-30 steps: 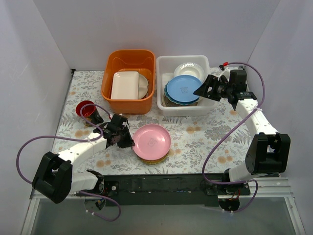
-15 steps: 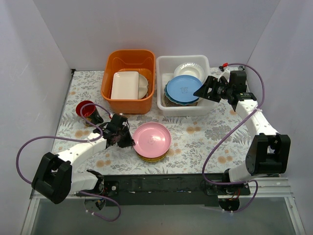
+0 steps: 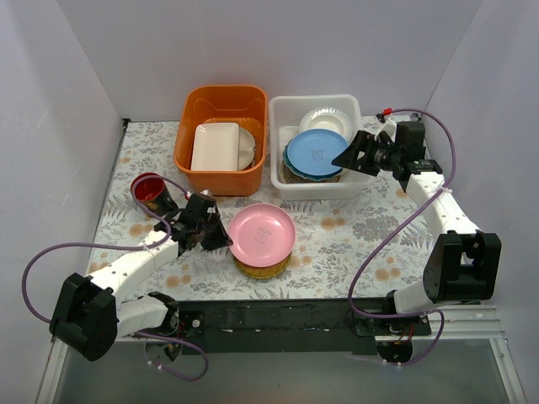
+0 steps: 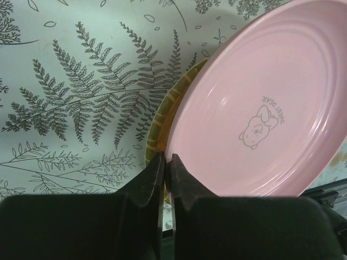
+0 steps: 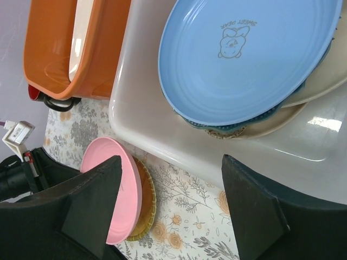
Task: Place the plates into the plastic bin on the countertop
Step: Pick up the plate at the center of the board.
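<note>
Left gripper [image 4: 167, 174], jaws closed on the near-left rim of the pink plate [image 4: 260, 108], which sits tilted with its gripped edge raised above a yellow-brown plate [image 4: 161, 116] lying on the countertop [image 3: 337, 244]. Right gripper [image 3: 347, 158], jaws spread wide and holding nothing, hangs over the front right part of the plastic bin [image 3: 316, 187]. Inside the bin a light blue plate [image 3: 315, 152] tops a stack, with a white plate [image 3: 326, 119] behind it. To the left stands an orange tub [image 3: 221, 177].
</note>
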Controlling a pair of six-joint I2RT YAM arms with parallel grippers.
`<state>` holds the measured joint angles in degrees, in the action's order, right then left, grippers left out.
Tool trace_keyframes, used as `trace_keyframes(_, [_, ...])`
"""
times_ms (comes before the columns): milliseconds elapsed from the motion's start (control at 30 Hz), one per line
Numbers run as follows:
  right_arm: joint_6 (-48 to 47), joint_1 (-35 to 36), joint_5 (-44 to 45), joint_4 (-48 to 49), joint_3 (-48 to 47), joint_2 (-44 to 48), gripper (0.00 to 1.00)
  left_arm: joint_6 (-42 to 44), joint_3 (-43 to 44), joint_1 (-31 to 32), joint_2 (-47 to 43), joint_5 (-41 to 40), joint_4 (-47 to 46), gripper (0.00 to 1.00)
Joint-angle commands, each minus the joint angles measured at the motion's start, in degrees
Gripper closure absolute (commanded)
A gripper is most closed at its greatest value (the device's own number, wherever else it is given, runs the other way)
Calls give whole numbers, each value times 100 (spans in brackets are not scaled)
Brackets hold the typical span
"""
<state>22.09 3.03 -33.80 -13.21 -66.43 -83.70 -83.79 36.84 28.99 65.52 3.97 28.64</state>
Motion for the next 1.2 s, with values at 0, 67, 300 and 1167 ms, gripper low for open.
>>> trace_keyframes(0, [-117, 84, -232, 126, 52, 161, 18, -15, 315, -8, -302, 139, 9, 100])
trace_keyframes(67, [-187, 154, -241, 3, -1, 100, 18, -32, 359, -8, -372, 174, 18, 100])
trace_keyframes(300, [-222, 645, -329, -23, -19, 12, 18, -50, 570, -8, -461, 157, 106, 100])
trace_keyframes(1167, [-143, 2237, -566, -85, -273, -726, 20, -138, 939, -8, -558, 131, 71, 100])
